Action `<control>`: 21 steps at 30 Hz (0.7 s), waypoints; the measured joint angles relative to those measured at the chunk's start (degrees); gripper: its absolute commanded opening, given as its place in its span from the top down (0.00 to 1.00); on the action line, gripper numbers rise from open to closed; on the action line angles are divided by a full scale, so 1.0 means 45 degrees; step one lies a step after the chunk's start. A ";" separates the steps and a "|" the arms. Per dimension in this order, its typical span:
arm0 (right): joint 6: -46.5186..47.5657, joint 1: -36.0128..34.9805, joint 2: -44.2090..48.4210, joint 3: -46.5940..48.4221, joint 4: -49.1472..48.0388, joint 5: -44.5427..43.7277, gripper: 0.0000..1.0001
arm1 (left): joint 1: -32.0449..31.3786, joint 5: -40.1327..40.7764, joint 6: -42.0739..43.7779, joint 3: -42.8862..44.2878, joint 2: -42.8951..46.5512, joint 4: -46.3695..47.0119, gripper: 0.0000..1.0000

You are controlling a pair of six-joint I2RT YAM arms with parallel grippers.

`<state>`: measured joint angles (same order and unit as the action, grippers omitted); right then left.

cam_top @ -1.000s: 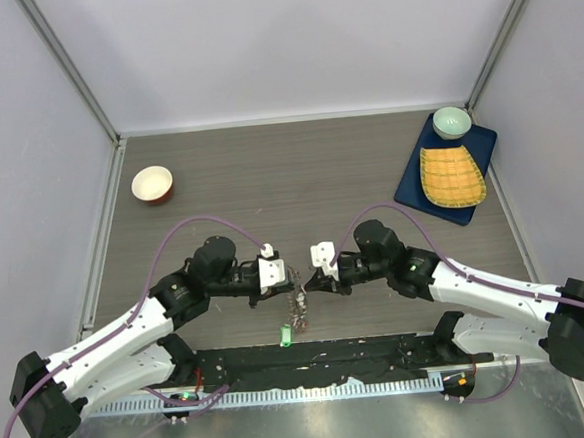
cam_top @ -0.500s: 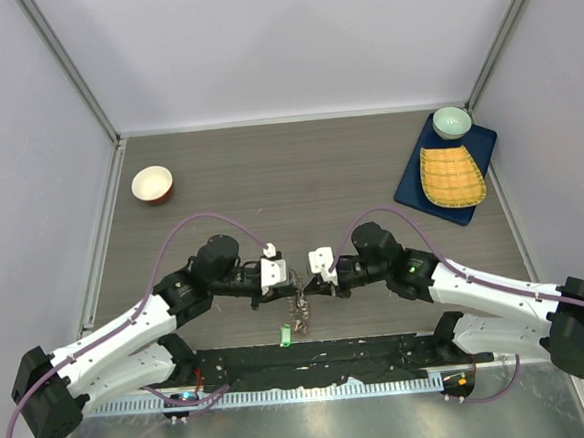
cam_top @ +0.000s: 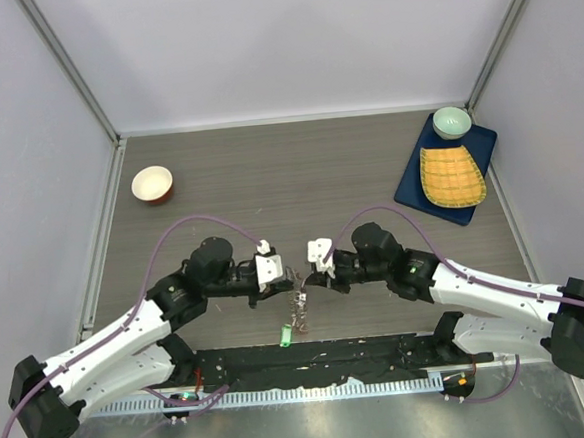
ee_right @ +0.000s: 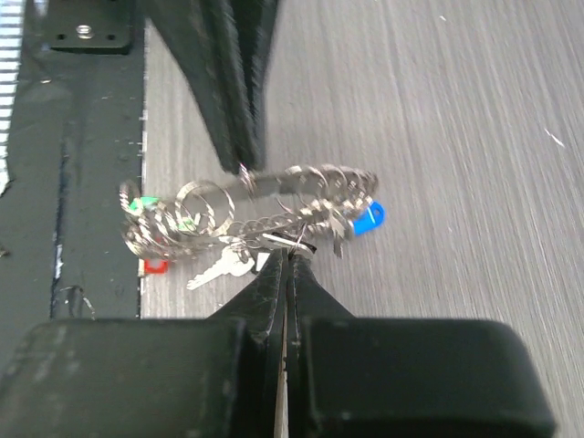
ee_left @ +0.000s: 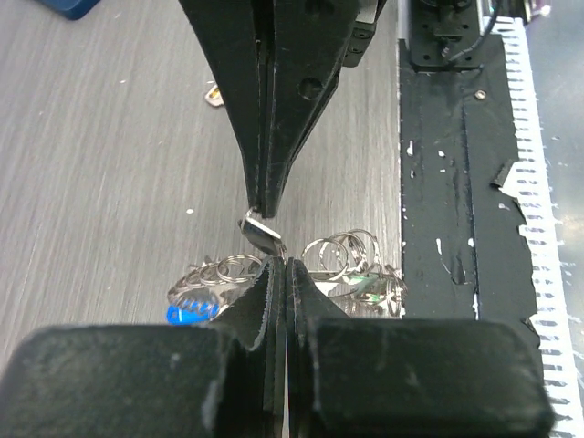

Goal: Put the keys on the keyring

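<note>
The keyring (ee_right: 274, 182) hangs edge-on as a thin grey band, strung with silver keys (ee_right: 219, 267) and blue (ee_right: 370, 217), green (ee_right: 137, 205) and red (ee_right: 155, 265) tags. From above the bunch (cam_top: 298, 307) dangles between both grippers, its green tag (cam_top: 284, 333) lowest. My left gripper (cam_top: 287, 276) is shut on the keyring's band; its tips (ee_left: 278, 262) sit among the small rings (ee_left: 338, 255). My right gripper (cam_top: 310, 276) faces it, shut on a small key (ee_left: 263, 233) at its tips (ee_right: 290, 254).
A red-and-white bowl (cam_top: 152, 184) stands at the far left. At the far right, a blue tray (cam_top: 414, 175) carries a yellow woven mat (cam_top: 451, 176) and a green bowl (cam_top: 452, 121). A black strip (cam_top: 312, 363) runs along the near edge. A small loose piece (ee_left: 214, 94) lies on the table.
The right gripper has shifted slightly toward the far side, both still shut and tip to tip. The bunch of keys hangs between them as before.
</note>
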<state>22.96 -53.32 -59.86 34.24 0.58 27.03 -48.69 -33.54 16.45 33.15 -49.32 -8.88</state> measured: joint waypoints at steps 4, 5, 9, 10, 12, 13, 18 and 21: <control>-0.1044 -0.0034 0.0000 0.0015 0.0253 -0.1564 0.99 | 0.0000 0.1141 -0.0325 -0.0053 0.1161 -0.0578 1.00; -0.1307 -0.0034 -0.0005 0.0053 0.0437 -0.1977 0.99 | 0.0000 0.1433 -0.0355 -0.0053 0.1540 -0.0767 1.00; -0.2239 -0.0029 -0.0316 0.0554 0.1409 -0.3580 0.99 | 0.0000 0.2671 -0.0495 -0.0058 0.3215 -0.1734 1.00; -0.2467 -0.0019 -0.0457 0.0704 0.1622 -0.3939 0.99 | 0.0000 0.3002 -0.0515 -0.0058 0.3706 -0.2045 1.00; -0.2798 0.0068 -0.0753 0.0991 0.2006 -0.4473 0.99 | 0.0000 0.3623 -0.0549 -0.0058 0.4653 -0.2565 1.00; -0.2948 0.0160 -0.0962 0.1151 0.2225 -0.4697 0.99 | 0.0000 0.3954 -0.0559 -0.0058 0.5105 -0.2817 1.00; -0.3468 0.0797 -0.2608 0.2152 0.3002 -0.5362 0.99 | 0.0000 0.5391 -0.0593 -0.0058 0.6985 -0.3837 1.00; -0.3473 0.1253 -0.3925 0.2905 0.3259 -0.5455 0.99 | 0.0000 0.6018 -0.0685 -0.0117 0.7791 -0.4124 1.00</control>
<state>7.33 -47.68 -77.52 47.31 15.25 2.48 -48.69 -6.46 13.37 32.62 -14.26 -27.44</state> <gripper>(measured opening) 0.029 0.009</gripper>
